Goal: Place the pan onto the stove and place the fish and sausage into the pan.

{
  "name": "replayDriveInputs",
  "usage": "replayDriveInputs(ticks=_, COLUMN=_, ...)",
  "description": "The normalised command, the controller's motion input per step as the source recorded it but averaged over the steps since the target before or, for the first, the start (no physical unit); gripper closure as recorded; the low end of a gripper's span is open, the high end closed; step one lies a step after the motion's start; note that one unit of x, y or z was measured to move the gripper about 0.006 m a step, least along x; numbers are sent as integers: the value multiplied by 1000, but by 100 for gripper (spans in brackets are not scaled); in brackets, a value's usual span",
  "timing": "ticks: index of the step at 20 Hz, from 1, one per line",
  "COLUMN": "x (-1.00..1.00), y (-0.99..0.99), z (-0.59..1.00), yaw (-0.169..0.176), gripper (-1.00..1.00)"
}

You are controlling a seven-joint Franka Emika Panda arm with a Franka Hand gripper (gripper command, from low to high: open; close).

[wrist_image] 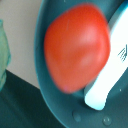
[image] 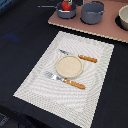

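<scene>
The grey-blue pan (image: 65,11) stands on the pinkish-brown stove (image: 107,29) at the far edge of the exterior view, with its thin handle (image: 47,6) pointing to the exterior view's left. The red sausage (image: 65,6) is in its bowl. The wrist view looks closely into the pan (wrist_image: 60,107). There the sausage (wrist_image: 75,47) fills the middle, large and blurred. A white elongated piece, the fish (wrist_image: 105,82), lies right beside it inside the bowl. No gripper finger shows clearly in either view.
A larger grey pot (image: 92,12) stands on the stove next to the pan. A white bowl (image: 123,19) sits at the exterior view's right edge. Nearer, a pale woven placemat (image: 35,85) carries a round plate (image: 68,65), a knife (image: 80,57) and a fork (image: 67,81).
</scene>
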Motion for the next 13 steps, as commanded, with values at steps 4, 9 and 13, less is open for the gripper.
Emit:
replayDriveInputs(ticks=4, x=188, y=-484, z=621, yaw=-104, gripper=-100)
replayDriveInputs(ticks=9, x=98, y=-332, z=450, yaw=-82, gripper=-100)
replayDriveInputs(ticks=13, x=119, y=66, z=137, yaw=7, gripper=-100)
